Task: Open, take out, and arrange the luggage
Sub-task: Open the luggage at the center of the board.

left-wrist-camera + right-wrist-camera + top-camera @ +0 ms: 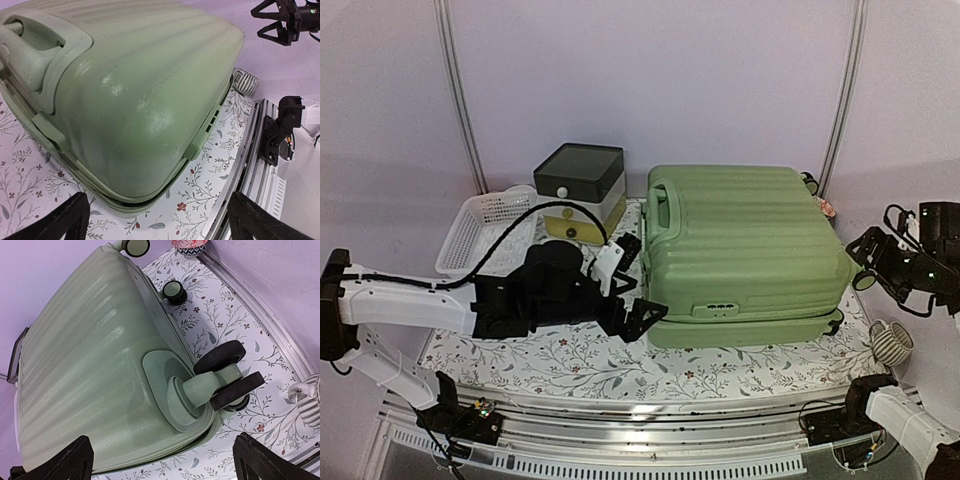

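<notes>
Lying flat on the floral cloth (570, 362), the luggage (745, 245) is closed, with both shell halves together.

Top view: the left gripper (638, 285) sits just beside the luggage's left front corner, jaws spread and holding nothing. The right gripper (862, 262) hangs off the luggage's right side, also spread and empty. Behind the luggage's left end stands a dark-lidded box (580, 183), with a white basket (470, 235) farther left. Both appear only partly in the right wrist view.

Left wrist view: this shows the recessed handle (30, 55) and a tab (199, 144) on the seam at close range. The fingers (60, 222) flank the luggage's corner without touching it.

Right wrist view: only this view shows the black wheels (227, 371) clearly, at the luggage's end. A striped item (310, 405) lies on the cloth just beside them. A patterned bowl (189, 246) sits beyond the far wheels and barely shows in the top view.
</notes>
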You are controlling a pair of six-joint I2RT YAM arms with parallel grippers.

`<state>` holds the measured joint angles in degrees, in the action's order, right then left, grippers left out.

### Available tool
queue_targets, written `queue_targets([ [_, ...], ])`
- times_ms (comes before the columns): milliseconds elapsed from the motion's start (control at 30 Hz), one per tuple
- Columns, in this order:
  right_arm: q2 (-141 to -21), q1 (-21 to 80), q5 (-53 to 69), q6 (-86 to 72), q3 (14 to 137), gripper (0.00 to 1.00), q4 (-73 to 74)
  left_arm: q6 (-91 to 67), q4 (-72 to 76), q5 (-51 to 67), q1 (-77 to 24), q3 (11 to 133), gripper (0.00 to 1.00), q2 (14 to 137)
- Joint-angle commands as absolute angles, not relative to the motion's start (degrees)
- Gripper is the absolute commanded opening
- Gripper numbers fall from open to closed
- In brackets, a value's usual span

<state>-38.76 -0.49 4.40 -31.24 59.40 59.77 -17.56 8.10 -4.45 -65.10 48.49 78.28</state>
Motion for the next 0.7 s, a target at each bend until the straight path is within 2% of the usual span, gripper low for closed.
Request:
queue_targets([
  [0, -37.23, -0.35, 4.69, -39.18, 58.08, 0.99, 62.51, -17.74, 10.71, -5.12, -65.65, 47.17, 0.98, 78.68],
  [133, -36.01, -0.38, 2.69, -42.96, 54.18, 0.99, 62.19, -17.98, 11.22, -5.23, -65.61, 46.64, 0.98, 78.75],
  [300, -35.69, -0.36, 6.33, -45.97, 49.56, 0.99, 57.82, -18.02, 11.58, -5.18, -65.63, 46.58, 0.98, 78.92],
  [667, -36.50, -0.39, 8.23, -51.89, 46.09, 0.99, 49.30, -17.50, 13.22, -4.89, -65.64, 46.12, 0.98, 80.09],
])
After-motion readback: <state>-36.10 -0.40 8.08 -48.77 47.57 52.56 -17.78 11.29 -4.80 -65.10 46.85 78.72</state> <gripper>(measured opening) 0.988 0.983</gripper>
